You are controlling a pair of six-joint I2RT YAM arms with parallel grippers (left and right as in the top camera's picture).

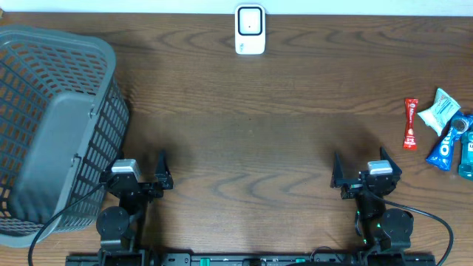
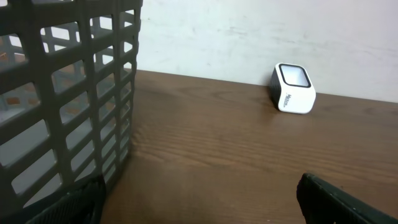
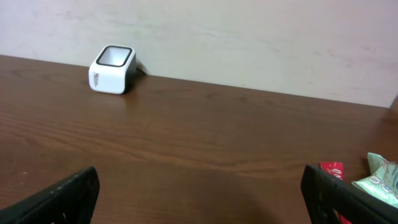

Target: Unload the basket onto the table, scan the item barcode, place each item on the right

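Overhead cam: top-down, far, whole table (image 1: 251, 148). Wrist cams: low, near surface, face 12 o'clock; all share scanner (image 1: 250, 29).

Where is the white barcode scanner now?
In the overhead view, the white barcode scanner stands at the middle of the far edge of the table.

Basket (image 1: 111, 125), left of frame: grey w/ open grid pattern. Scanner (image 1: 250, 29), top centre: white w/ black window. Table (image 1: 251, 148): dark brown wood grain. Right edge: red snack bar (image 1: 411, 124), white-teal packet (image 1: 441, 109), blue packets (image 1: 446, 146).
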